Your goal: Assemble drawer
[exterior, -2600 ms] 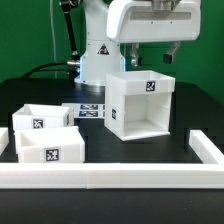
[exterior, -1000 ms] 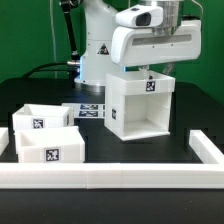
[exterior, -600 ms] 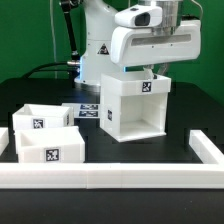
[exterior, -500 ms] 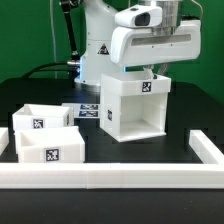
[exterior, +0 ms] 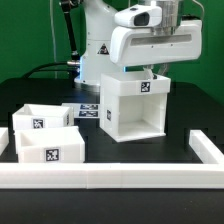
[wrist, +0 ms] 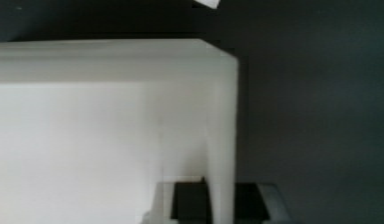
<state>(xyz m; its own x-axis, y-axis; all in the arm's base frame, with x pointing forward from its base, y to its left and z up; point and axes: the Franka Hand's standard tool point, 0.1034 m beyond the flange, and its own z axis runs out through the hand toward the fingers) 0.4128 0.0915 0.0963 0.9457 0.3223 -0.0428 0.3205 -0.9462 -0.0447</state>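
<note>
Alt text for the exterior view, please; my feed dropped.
The pincer is on the top edge of the open-fronted white casing at centre. At the exterior view's left sit a rear tray and a front tray, behind a long white rail.

Arm (exterior: 140,42): has come down since 2.6 s ago.
Gripper (exterior: 150,71): no longer hangs clear above the big box (exterior: 135,112); it now sits at the box's top edge.
Fingers (wrist: 187,200): now one on each side of the box's top wall, pressed against it.
Big box: held between the fingers, it has slid slightly toward the exterior view's left since 1.0 s ago.
Tag (exterior: 149,86): just below the fingers, a touch lower than before.
</note>
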